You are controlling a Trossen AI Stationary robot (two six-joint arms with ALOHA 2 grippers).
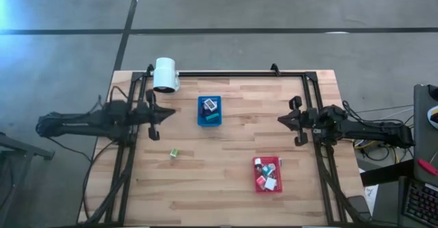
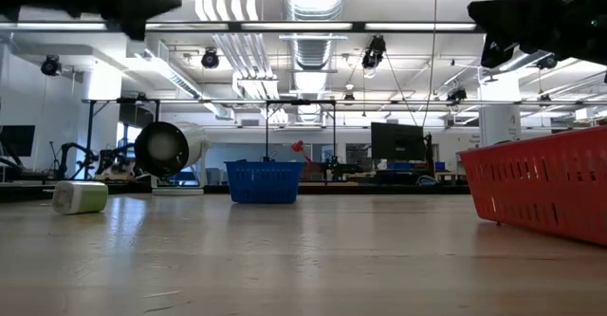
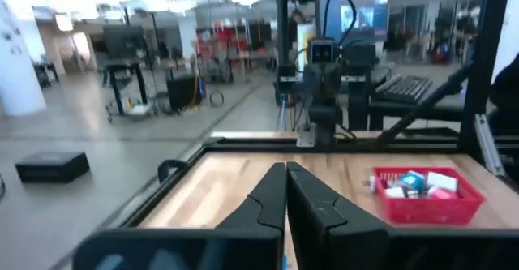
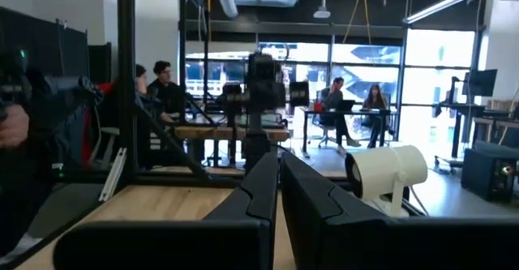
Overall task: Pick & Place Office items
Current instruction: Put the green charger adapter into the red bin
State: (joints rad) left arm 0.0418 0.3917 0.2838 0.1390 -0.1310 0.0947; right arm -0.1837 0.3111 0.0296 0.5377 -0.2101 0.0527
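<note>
From above, the wooden table (image 1: 226,180) was seen with the left gripper (image 1: 163,116) held at nine o'clock and the right gripper (image 1: 282,120) at three o'clock, both with jaws closed and nothing between them. A blue tray (image 1: 209,120) with a few office items (image 1: 211,105) was placed just above the centre, toward twelve o'clock, and a red tray (image 1: 268,185) filled with several more pieces was set at about five o'clock. One small green block (image 1: 174,153) was left alone on the bare wood at about seven o'clock, well apart from both trays. A white cylindrical lamp (image 1: 165,74) was mounted at eleven o'clock on the frame. In the low view, the green block (image 2: 80,197) lay at nine o'clock, the blue tray (image 2: 265,181) near the middle and the red tray (image 2: 545,183) at three o'clock. Through the left wrist camera, closed fingers (image 3: 268,199) were shown pointing across the table, with the red tray (image 3: 427,206) beyond. Through the right wrist camera, closed fingers (image 4: 261,181) and the lamp (image 4: 386,171) were seen, with seated people (image 4: 375,100) far behind.
</note>
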